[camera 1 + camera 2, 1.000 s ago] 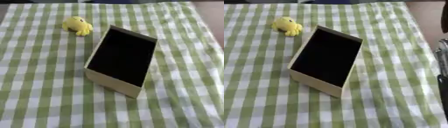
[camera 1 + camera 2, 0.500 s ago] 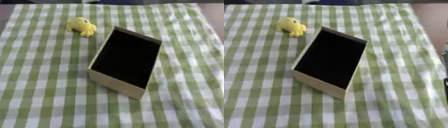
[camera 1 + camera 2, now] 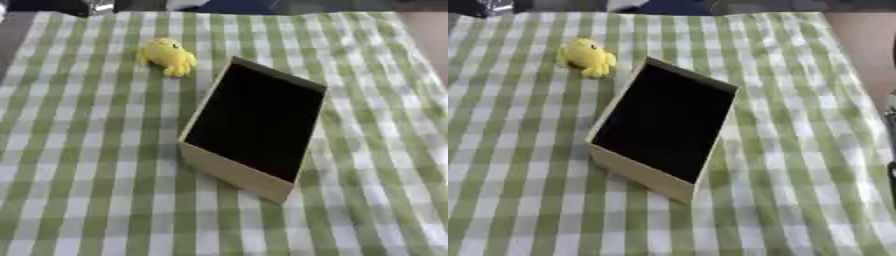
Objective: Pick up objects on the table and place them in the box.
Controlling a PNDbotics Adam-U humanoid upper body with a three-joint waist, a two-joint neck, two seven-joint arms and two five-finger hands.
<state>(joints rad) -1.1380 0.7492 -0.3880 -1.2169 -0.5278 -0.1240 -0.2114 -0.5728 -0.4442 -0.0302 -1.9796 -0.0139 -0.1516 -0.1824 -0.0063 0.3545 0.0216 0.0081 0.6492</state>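
While camera tilts and whole view shifts, nothing on surface (image 3: 79, 175) moves: yellow toy (image 3: 168, 56) sits just beyond box (image 3: 254, 125), near its far-left corner, outside it. Box looks empty. Both hands only partly visible; state unknown. Pick not begun.

The inside of the box (image 3: 255, 120) reads as flat black, so its floor and anything lying in it cannot be made out. The yellow object (image 3: 168, 56) beside its far corner is too blurred to name beyond a rounded body with small stubs at its near side. At the right edge of the right eye view a dark sliver (image 3: 892, 150) of the right hand is cut off by the frame, and dark shapes (image 3: 52, 6) beyond the far edge of the checked cloth (image 3: 87, 190) are cropped at the top.
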